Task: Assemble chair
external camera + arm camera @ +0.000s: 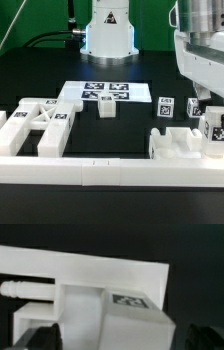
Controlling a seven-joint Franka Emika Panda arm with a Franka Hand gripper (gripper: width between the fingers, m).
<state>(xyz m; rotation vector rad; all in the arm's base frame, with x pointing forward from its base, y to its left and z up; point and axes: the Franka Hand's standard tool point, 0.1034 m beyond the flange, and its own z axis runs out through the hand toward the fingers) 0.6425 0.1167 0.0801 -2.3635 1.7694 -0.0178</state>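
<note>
The chair is in loose white tagged pieces. In the exterior view, a wide frame piece (40,125) lies at the left, a small block (107,105) sits mid-table, and two small tagged pieces (166,107) stand at the right. My gripper (206,116) is at the far right, over a blocky chair piece (180,145), open around a tagged white chair piece (213,130). In the wrist view, that piece (110,314) fills the space between my dark fingers (42,336). My gripper (115,339) is open on both sides of it. A ribbed peg (22,288) and a tag (130,301) show on it.
The marker board (105,92) lies flat at mid-table in front of the robot base (108,35). A long low white border rail (110,175) runs along the front edge. Cables lie at the back left.
</note>
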